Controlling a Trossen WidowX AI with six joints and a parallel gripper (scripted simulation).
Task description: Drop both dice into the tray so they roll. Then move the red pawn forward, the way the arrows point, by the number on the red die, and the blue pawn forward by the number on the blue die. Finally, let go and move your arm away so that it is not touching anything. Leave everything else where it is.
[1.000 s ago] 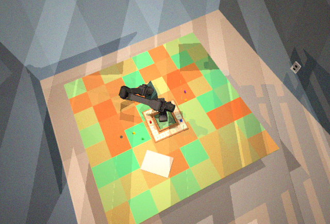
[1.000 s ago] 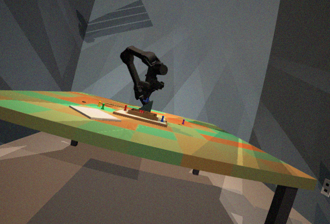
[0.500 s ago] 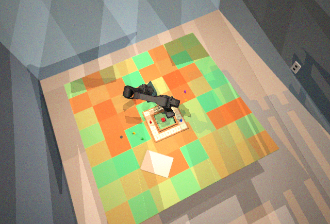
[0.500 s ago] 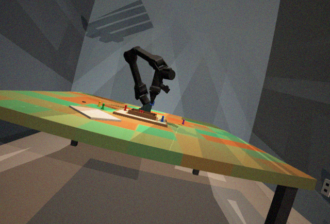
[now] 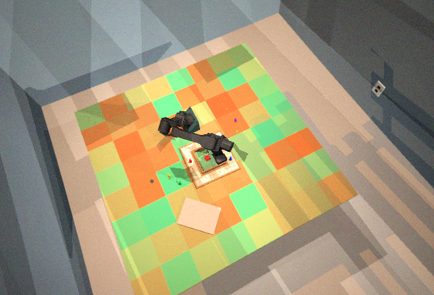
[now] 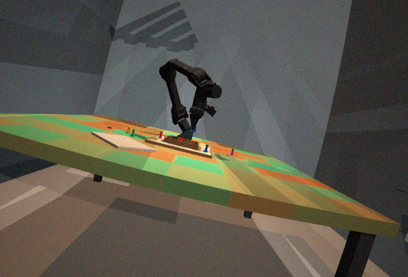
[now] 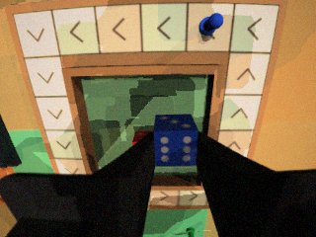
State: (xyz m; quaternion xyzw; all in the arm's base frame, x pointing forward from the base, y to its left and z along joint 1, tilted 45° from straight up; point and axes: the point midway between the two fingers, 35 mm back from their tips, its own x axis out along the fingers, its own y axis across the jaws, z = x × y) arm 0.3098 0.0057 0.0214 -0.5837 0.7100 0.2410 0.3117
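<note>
Dice tray [image 7: 88, 123] sits sunk in the middle of the game board [image 5: 229, 169], and I see both resting on the checkered green, orange and yellow bench [image 6: 197, 181]. From my station the arm [image 6: 184, 93] rises from its base behind the board, arches up and reaches down over the tray's far side. A pale flat slab [image 5: 199, 215] lies on the bench in front of the board, apart from it. On my wrist view, the board's pale squares with arrow marks ring the tray's green floor. The fingers are closed on the blue die [image 7: 175, 139], pinching it from both sides; the face toward me shows six pips, and I hold it above the tray's near portion. The red die [image 5: 207, 157] lies on the tray floor; on the wrist view only a sliver of it shows just left of the blue one. The blue pawn [image 7: 210, 23] stands upright on a square of the track's top row in that view. The red pawn [image 5: 190, 161] stands on the board's opposite side. Yellow [image 5: 168, 175] and green [image 5: 179, 182] pawns stand on the bench off the board, a purple one [image 5: 234, 120] well apart on the other side.
</note>
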